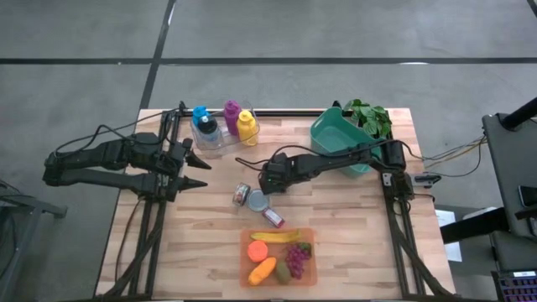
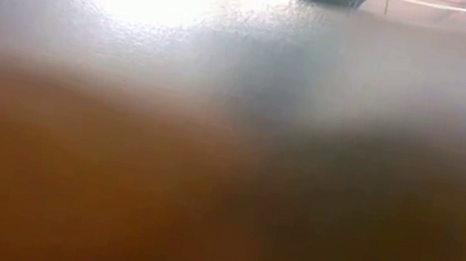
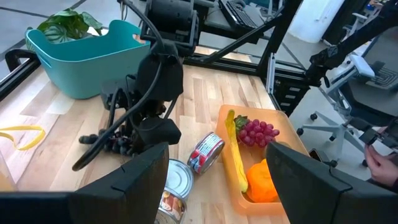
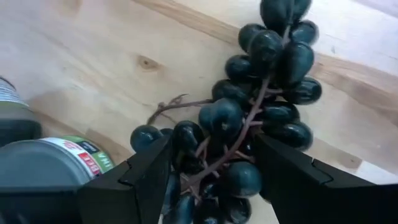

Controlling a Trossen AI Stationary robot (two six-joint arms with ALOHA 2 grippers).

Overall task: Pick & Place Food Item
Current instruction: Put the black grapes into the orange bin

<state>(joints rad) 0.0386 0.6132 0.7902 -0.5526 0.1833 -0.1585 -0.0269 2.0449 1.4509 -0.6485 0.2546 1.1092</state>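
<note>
A bunch of dark grapes (image 4: 261,106) is at mid-table, left of the teal bin (image 1: 336,134). My right gripper (image 4: 211,180) reaches in from the right, slanting down, and is open around the bunch's near end. The left wrist view shows the bunch (image 3: 112,142) trailing out from under that gripper, low over the wood. My left gripper (image 1: 206,174) hovers open at the table's left side, holding nothing. An orange tray (image 1: 312,236) near the front edge holds a banana, red grapes, an orange and a carrot. My right gripper has the near end of the dark grape bunch (image 4: 205,155) between its two open fingers (image 4: 134,180); berries and stem fill the gap. The fingers come steeply from above, slanting from the table's right. The rest of the bunch stretches away from the fingers, at or just over the tabletop.
Three tin cans (image 1: 256,201) lie between the right gripper and the tray. A clear holder with coloured bottles (image 1: 220,126) stands at the back left, a leafy plant (image 1: 369,117) behind the bin. The low view is blocked by a blurred orange shape.
</note>
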